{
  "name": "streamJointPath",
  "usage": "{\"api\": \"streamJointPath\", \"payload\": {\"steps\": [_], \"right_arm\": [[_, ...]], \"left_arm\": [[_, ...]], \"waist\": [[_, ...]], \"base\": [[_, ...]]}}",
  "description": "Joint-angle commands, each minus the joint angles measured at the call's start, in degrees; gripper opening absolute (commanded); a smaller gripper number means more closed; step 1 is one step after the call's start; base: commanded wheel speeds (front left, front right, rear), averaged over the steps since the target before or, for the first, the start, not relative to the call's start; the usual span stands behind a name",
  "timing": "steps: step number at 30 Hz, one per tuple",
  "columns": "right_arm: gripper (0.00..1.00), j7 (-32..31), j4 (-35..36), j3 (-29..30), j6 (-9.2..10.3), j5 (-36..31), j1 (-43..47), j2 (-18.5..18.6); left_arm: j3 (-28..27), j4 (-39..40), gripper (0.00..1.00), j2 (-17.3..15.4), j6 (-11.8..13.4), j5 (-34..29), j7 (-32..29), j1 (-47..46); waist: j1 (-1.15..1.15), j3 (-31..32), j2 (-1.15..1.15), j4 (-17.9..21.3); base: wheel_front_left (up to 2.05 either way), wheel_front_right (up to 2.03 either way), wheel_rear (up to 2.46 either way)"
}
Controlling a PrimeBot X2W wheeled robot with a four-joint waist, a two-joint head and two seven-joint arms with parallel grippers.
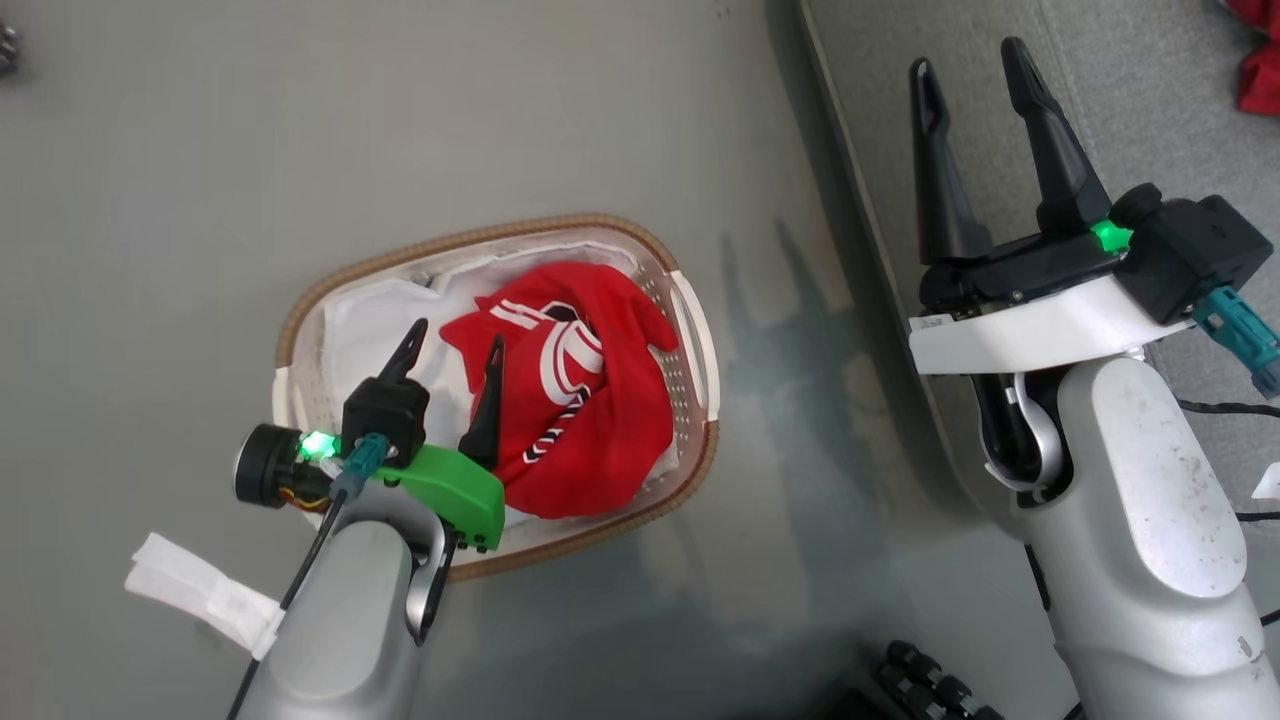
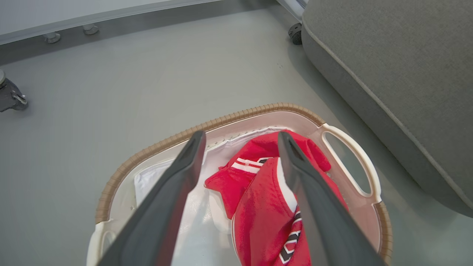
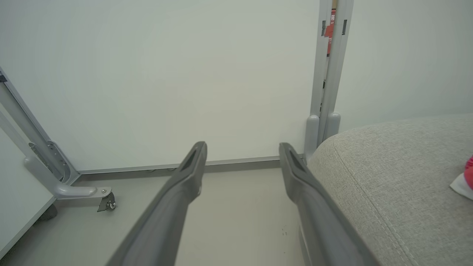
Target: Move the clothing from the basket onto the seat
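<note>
One red garment (image 1: 570, 400) bunched in the right half of the basket (image 1: 300, 320), on top of the white liner (image 1: 365, 320). A second patch of red cloth (image 1: 1258, 70) already up on the seat (image 1: 1130, 100), at its far corner.

Left hand (image 1: 458, 333) spread wide and grasping nothing, hanging over the basket, one finger above the liner and the other above the garment's left edge. Right hand (image 1: 967, 55) likewise spread and empty, poised above the seat's edge, well apart from the basket.

Looks soft, light and limp. Likely to sag, drape and trail over the rim when lifted, not to slip or break. Probably best pinched at the raised fold near the white stripes, deep enough to gather several layers yet clear of the liner beneath.

From the head view: the basket's whole oval, both hands, the dark-and-white striped trim toward the near side. From the left wrist view: the garment's humped height and the seat's side wall near the basket. From the right wrist view: a sliver of red and white at the seat's right edge, with a white wall panel (image 3: 166, 74) behind.
</note>
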State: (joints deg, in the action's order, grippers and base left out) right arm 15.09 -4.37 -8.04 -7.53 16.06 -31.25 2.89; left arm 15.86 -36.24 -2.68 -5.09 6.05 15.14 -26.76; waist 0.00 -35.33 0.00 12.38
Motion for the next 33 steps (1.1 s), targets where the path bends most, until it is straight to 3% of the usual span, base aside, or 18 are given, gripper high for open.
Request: {"api": "streamJointPath", "payload": {"steps": [1,11,33], "right_arm": [[1.0,0.1,0.4,-0.1,0.08,0.5,-0.7,0.1],[1.0,0.1,1.7,-1.0,0.08,2.2,-3.0,0.1],[1.0,0.1,3.2,-1.0,0.08,1.1,-5.7,0.1]], "left_arm": [[0.0,-0.4,1.0,-0.4,-0.5,-0.2,0.0,-1.7],[2.1,-5.3,1.0,-1.1,-2.0,-1.5,0.0,-6.3],[11.4,-16.4,1.0,-3.1,-2.4,5.2,0.0,-14.3]], "waist": [[0.0,-3.6,0.0,2.2],[0.0,-8.2,0.0,4.0],[0.0,-14.9,0.0,4.3]], "base": [[0.0,0.0,0.0],[0.0,0.0,0.0],[0.0,0.0,0.0]]}}
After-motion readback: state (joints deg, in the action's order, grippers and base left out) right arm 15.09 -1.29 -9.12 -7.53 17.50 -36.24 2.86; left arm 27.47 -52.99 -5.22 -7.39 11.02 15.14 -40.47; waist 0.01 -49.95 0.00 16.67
